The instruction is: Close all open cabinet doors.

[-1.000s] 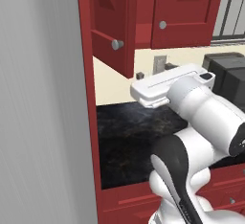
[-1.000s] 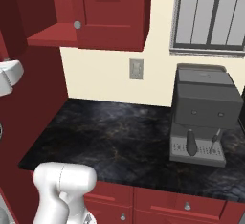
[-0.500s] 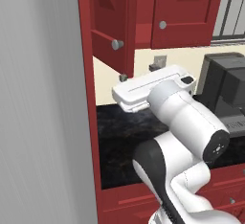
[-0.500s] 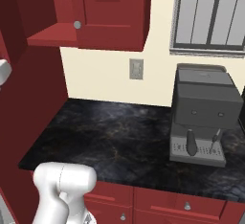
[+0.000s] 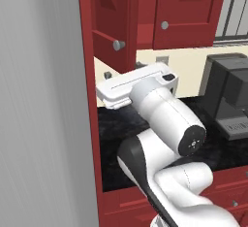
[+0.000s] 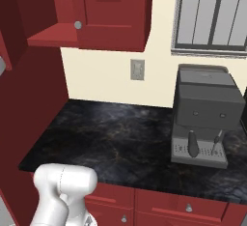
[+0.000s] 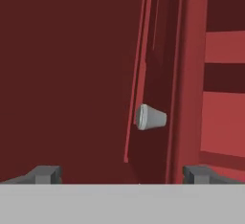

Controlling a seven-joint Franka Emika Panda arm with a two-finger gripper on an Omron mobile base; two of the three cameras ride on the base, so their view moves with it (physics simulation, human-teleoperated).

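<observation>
An open cabinet door [image 5: 109,22] swings out from the wall cabinet at the left, with its round grey knob [image 5: 118,45] low on its free edge. The neighbouring cabinet door [image 5: 186,10] lies shut, knob [image 5: 164,25] at its lower left; it also shows in the right base view [image 6: 116,12]. My gripper [image 5: 105,78] reaches left, just below the open door's lower corner. In the hand view the open door [image 7: 158,74] stands edge-on, its knob [image 7: 150,117] slightly right of centre. My gripper [image 7: 123,175] is open, its fingertips [image 7: 45,174] wide apart, holding nothing.
A grey coffee machine [image 6: 205,119] stands on the black stone counter [image 6: 111,133] at the right. A tall red side panel [image 5: 89,124] and a grey wall [image 5: 38,124] close off the left. An outlet [image 6: 137,69] and a window [image 6: 212,12] are on the back wall. Drawer fronts [image 6: 188,208] run below.
My arm has swung left, carrying the hand from above the counter's middle to just under the open door's corner. The jaws stayed open. The doors have not moved.
</observation>
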